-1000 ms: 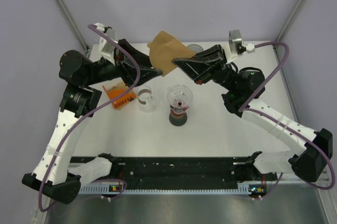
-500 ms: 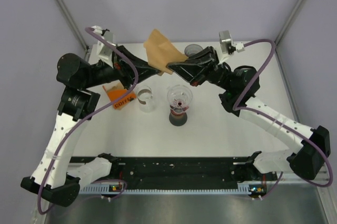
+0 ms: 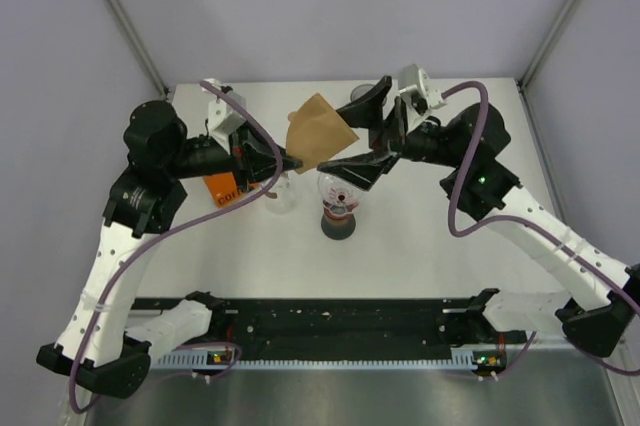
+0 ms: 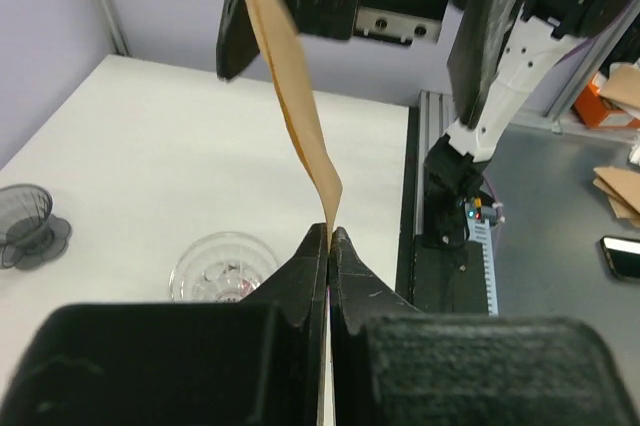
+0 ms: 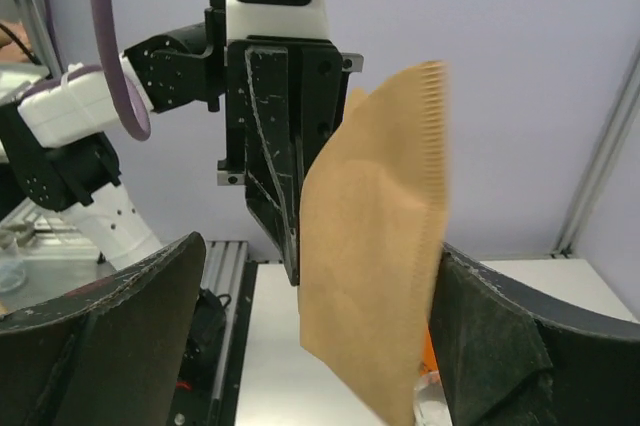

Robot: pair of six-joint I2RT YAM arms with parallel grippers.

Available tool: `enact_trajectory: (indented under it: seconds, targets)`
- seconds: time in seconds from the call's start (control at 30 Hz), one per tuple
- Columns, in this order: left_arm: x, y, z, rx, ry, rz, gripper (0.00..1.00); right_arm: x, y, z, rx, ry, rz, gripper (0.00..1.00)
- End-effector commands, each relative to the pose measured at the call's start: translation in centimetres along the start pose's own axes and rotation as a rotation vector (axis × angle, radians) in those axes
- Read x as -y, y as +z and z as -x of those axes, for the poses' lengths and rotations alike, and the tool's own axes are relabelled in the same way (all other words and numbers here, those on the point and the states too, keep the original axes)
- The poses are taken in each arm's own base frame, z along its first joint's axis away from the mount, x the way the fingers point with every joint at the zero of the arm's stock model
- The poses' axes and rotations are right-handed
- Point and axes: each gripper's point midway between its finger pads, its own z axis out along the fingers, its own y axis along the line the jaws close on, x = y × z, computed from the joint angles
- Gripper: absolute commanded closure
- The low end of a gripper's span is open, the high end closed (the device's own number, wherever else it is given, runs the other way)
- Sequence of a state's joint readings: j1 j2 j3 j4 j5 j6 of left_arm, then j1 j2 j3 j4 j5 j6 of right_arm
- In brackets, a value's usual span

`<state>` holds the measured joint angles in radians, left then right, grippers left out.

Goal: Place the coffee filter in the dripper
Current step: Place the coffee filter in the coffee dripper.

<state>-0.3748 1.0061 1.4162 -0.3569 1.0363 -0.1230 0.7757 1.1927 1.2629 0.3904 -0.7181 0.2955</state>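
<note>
Left end effector (image 4: 328, 238) pinches coffee filter (image 5: 375, 236) | right end effector (image 3: 366, 134) agape | crimped edge (image 5: 437, 126): right wrist only

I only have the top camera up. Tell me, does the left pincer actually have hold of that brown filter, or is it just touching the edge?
Observer: It has hold. In the left wrist view the left pincer is pressed shut on one edge of the filter.
Operator: And the right one?
Observer: Its own wrist view shows the right pincer spread wide, with the filter standing in the gap, not clamped.
Operator: Is the paper flat?
Observer: No. Seen edge-on from the left wrist, it bends sideways as it rises from the grip.
</note>
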Motion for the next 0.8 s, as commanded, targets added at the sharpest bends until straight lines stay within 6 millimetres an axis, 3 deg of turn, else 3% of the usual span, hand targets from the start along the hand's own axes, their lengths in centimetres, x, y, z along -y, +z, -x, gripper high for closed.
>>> enact_trajectory:
  seconds: [0.0, 0.2, 0.33, 0.4, 0.67, 0.77]
  targets:
    - [0.6, -1.2, -2.2, -0.120, 0.175, -0.030, 1.00, -1.1, -1.7, 0.0, -0.131, -0.098, 0.059, 0.07]
    - [0.5, -2.8, -4.0, -0.274, 0.314, -0.018, 1.00, 0.7, -3.0, -1.7, -0.263, -0.124, 0.038, 0.05]
    - [0.4, -3.0, -4.4, -0.347, 0.417, -0.032, 1.00, 0.7, -1.9, -2.1, -0.271, -0.090, 0.108, 0.07]
    - [0.1, -3.1, -4.7, -0.376, 0.451, -0.036, 1.00, 0.3, -1.2, -1.6, -0.258, -0.068, 0.160, 0.13]
    - [-0.9, -2.9, -4.6, -0.399, 0.440, 0.005, 1.00, -2.1, -0.6, -1.6, -0.260, 0.011, 0.356, 0.66]
    - [-1.2, -2.8, -4.2, -0.392, 0.423, 0.033, 1.00, -3.0, -1.3, -1.5, -0.260, -0.002, 0.381, 0.95]
